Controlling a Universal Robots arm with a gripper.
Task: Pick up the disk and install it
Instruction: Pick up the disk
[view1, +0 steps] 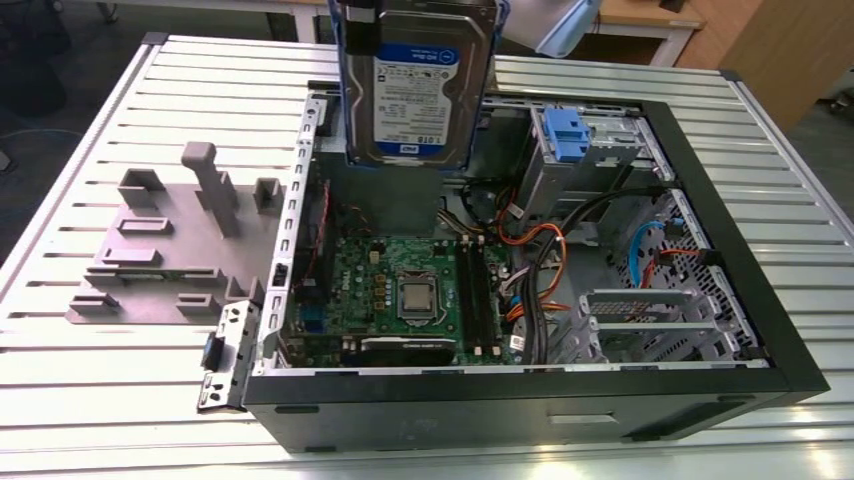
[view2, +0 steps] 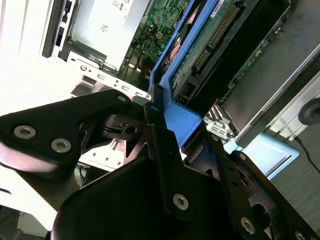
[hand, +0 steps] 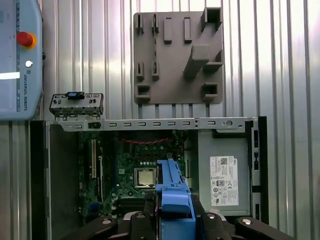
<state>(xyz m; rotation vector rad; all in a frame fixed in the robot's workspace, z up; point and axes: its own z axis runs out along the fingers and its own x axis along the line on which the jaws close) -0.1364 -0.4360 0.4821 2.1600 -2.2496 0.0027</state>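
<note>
Holding the disk (view1: 418, 85) upright above the open case (view1: 534, 385), we keep it apart from everything inside. In the exterior view its labelled face is turned toward the camera and blue rails frame its long edges. It hangs over the far part of the case, above the board (view1: 400, 290), and to the exterior view's left of a blue bracket (view1: 567, 135) that sits in the drive cage.

In the second wrist view we see the gripper (view2: 182, 127) with its jaws closed on the blue rail at one end of the disk (view2: 210, 45). The disk's underside, with its green circuit card and connector, stretches away from the black fingers (view2: 155, 130). Beyond it lies the grey supply (view2: 107, 22) with its white sticker.

In the first wrist view we look straight down past the gripper (hand: 174, 212) and the disk's blue end (hand: 172, 185) into the case (hand: 260, 165). The processor (hand: 145, 176) sits on the board (hand: 125, 165) and the supply (hand: 225, 175) fills one corner.

The case lies on its side on a slatted metal table (view1: 80, 400). Just beside it, on the exterior view's left, rests a grey plate (view1: 174, 250) with raised blocks and slots. A small metal panel (view1: 220, 350) lies against the case's near corner, and a pendant (hand: 17, 60) with a red button lies on the table near the case
</note>
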